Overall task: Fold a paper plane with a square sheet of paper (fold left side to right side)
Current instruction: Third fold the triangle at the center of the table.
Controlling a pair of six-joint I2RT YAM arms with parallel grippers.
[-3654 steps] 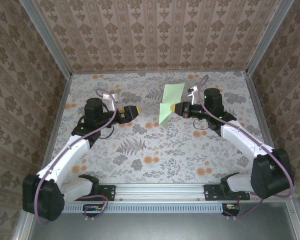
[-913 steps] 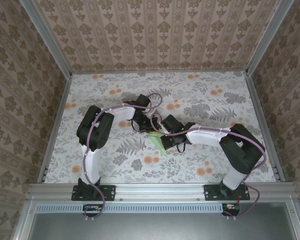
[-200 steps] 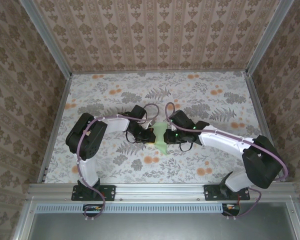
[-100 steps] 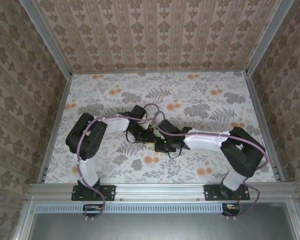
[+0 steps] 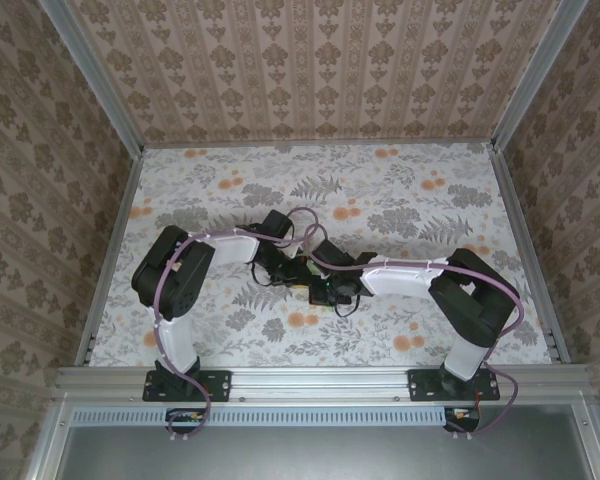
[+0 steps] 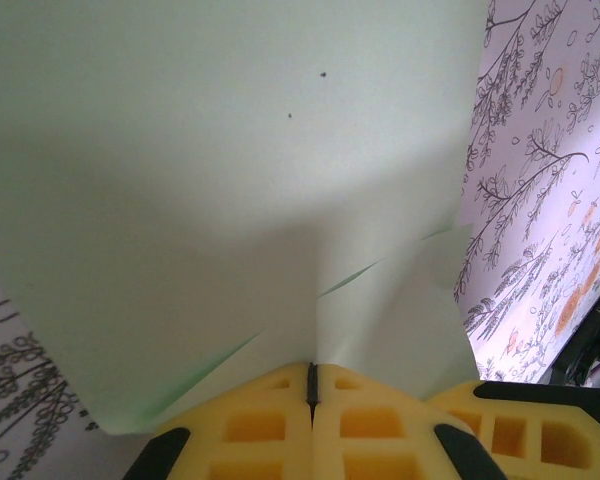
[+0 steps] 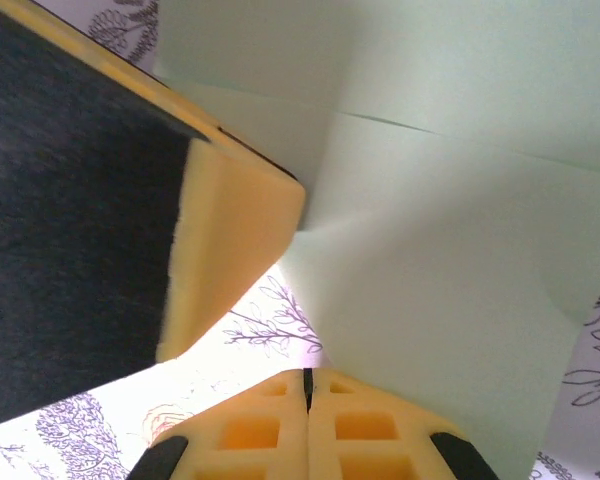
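Note:
The paper plane [image 6: 230, 170] is pale-green folded paper with creases, and it spreads across most of the left wrist view. My left gripper [image 6: 312, 372] is shut on it, with a crease running straight into the seam between the yellow pads. My right gripper [image 7: 307, 378] is shut, its tips right at the near edge of the paper plane [image 7: 450, 260], with nothing visibly between them. A left finger [image 7: 235, 240] shows there, meeting the paper at a crease. From above, the left gripper [image 5: 302, 277] and right gripper [image 5: 322, 287] meet at mid-table and hide the paper.
The table [image 5: 220, 190] has a floral cloth with grey ferns and orange flowers. Patterned walls and metal rails [image 5: 110, 270] close it in on three sides. Purple cables [image 5: 305, 215] loop over both wrists. Both forearms lie low across the middle.
The right wrist has swung left and nearer, over the green paper that showed between the grippers a second ago. The left arm has hardly moved in that second.

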